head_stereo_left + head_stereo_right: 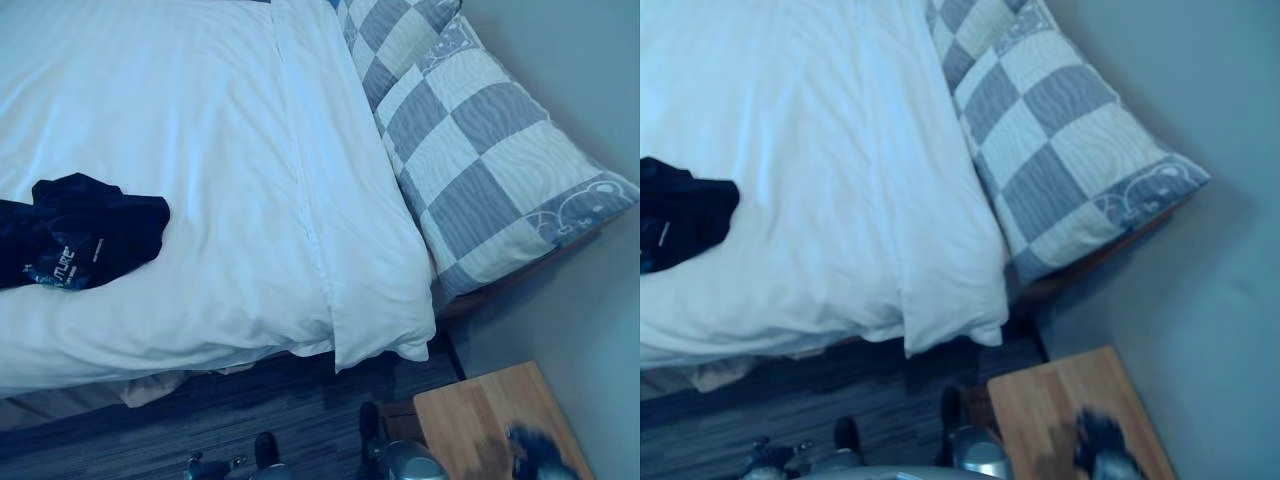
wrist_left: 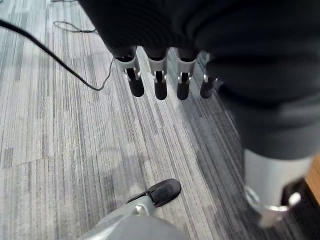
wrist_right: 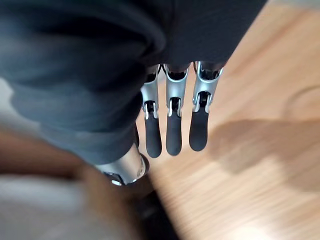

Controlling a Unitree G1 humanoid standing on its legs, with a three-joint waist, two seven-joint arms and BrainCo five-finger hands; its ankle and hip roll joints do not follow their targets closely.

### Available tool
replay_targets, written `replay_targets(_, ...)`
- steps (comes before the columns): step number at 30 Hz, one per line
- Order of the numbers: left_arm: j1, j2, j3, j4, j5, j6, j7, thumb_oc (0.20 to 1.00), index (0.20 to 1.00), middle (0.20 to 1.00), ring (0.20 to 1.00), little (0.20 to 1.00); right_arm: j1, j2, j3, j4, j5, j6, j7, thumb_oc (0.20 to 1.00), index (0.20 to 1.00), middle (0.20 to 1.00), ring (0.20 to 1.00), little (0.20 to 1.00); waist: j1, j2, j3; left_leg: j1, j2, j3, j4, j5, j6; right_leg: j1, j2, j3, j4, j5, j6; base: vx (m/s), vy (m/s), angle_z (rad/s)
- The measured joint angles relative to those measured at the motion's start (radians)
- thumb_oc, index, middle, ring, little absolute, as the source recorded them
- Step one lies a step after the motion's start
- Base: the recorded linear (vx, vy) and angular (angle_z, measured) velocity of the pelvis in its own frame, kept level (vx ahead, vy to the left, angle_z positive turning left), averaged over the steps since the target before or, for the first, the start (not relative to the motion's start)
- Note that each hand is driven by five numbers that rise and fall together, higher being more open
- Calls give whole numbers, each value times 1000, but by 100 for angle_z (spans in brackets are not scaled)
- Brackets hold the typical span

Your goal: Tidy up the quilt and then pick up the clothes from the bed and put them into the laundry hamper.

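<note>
So the right hand (image 3: 172, 112) hangs over the wooden nightstand (image 1: 480, 420) with fingers straight and loose, nothing in it. The left hand (image 2: 157, 75) is the same deal, fingers relaxed and empty, down above the grey striped floor (image 2: 65, 150). The dark clothes (image 1: 75, 240) lie well apart from both, bunched up on the white quilt (image 1: 230, 150) toward the robot's left. A checkered pillow (image 1: 480, 150) sits beside the quilt on the right.
</note>
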Motion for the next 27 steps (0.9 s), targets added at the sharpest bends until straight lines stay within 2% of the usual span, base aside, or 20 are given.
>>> replay_targets(1,11,4,2,7,-1,5,-1,1000,1000,1000,1000,1000,-26,-38,-5,-78,-15,-23,18,200,200,200,200,200,-5,-6,-5,-3,0,0,2,1,2,-3,0,2,0,6,8,30,100,0)
replay_targets(2,30,20,8,7,-1,5,-2,1000,1000,1000,1000,1000,-98,-98,-32,-185,-12,6,37,200,200,200,200,200,2,-21,-16,-8,1,-4,3,6,2,-3,1,-1,0,9,11,25,93,8)
replay_targets(4,33,29,20,43,-1,5,-4,1000,1000,1000,1000,1000,-185,-205,-24,-305,-12,66,66,200,200,200,200,200,19,-31,-24,-13,-3,-3,4,8,2,-8,-1,-1,1,13,13,22,54,7)
replay_targets(5,33,33,21,65,-2,6,-4,1000,1000,1000,1000,1000,-246,-227,-23,-336,-12,70,94,200,200,200,200,200,23,-28,-21,-14,-4,-2,4,8,2,-11,-3,0,2,15,16,0,0,0)
replay_targets(6,37,34,26,74,-2,3,-3,1000,1000,1000,1000,1000,-301,-227,-12,-358,-10,86,100,200,200,200,200,200,34,-40,-26,-18,-4,-4,4,8,2,-9,-5,-2,2,15,16,34,-20,-4)
replay_targets(8,26,35,32,102,-2,-2,-3,1000,1000,1000,1000,1000,-423,-242,59,-374,-11,123,111,200,200,200,200,200,35,-40,-22,-22,-5,-4,4,8,1,-16,-6,-2,0,16,18,35,-53,3)
replay_targets(11,-1,41,32,122,0,-16,-1,1000,1000,1000,1000,1000,-635,-237,201,-339,-2,202,102,200,200,200,200,200,71,-50,-6,-71,2,-28,37,0,0,-27,-6,-24,5,17,20,77,-106,17)
replay_targets(13,-31,53,31,128,1,-18,-1,1000,1000,1000,1000,1000,-776,-208,266,-255,-1,258,69,200,200,200,200,200,91,-53,14,-91,9,-52,63,-6,-5,-25,-1,-46,5,17,20,47,-118,38)
replay_targets(15,-61,74,28,121,4,-22,0,1000,1000,1000,1000,1000,-954,-133,308,-92,-3,295,20,200,200,200,200,200,163,-48,64,-127,26,-81,93,-10,-14,-27,11,-72,5,16,19,28,-207,33)
replay_targets(16,-72,83,28,121,9,-18,0,1000,1000,1000,1000,1000,-1012,-104,333,-11,-4,298,4,200,200,200,200,200,157,-57,73,-142,30,-89,114,-14,-20,-35,15,-79,5,15,17,-35,-136,26)
replay_targets(17,-84,99,23,120,22,-15,0,1000,1000,1000,1000,1000,-1093,-51,357,144,-8,296,-21,200,200,200,200,200,187,-53,88,-183,36,-114,135,-14,-22,-55,21,-101,5,15,16,-46,-81,34)
replay_targets(20,-144,121,-10,112,25,-14,-3,1000,1000,1000,1000,1000,-1221,4,398,431,-10,295,-44,200,200,200,200,200,246,-44,138,-241,40,-146,149,4,-21,-86,27,-131,5,17,15,-73,-29,36)
replay_targets(21,-169,127,-21,98,23,-14,-6,1000,1000,1000,1000,1000,-1251,13,400,506,-10,293,-49,200,200,200,200,200,284,-28,170,-270,38,-161,153,10,-20,-104,26,-146,5,18,13,-174,24,35)
replay_targets(23,-202,128,-61,95,19,-19,-15,1000,1000,1000,1000,1000,-1357,33,460,705,-10,277,-53,200,200,200,200,200,312,-2,220,-304,26,-173,156,17,-16,-130,18,-156,6,27,1,-167,78,24)
replay_targets(25,-205,127,-63,88,18,-24,-20,1000,1000,1000,1000,1000,-1380,33,467,740,-12,270,-61,200,200,200,200,200,318,22,258,-332,10,-187,154,25,-8,-151,5,-167,6,39,-14,-112,69,19)
replay_targets(27,-198,126,-69,89,18,-26,-21,1000,1000,1000,1000,1000,-1378,27,464,743,-15,252,-82,200,200,200,200,200,314,32,281,-331,-2,-188,149,26,-7,-152,-7,-167,6,42,-18,-98,72,11)
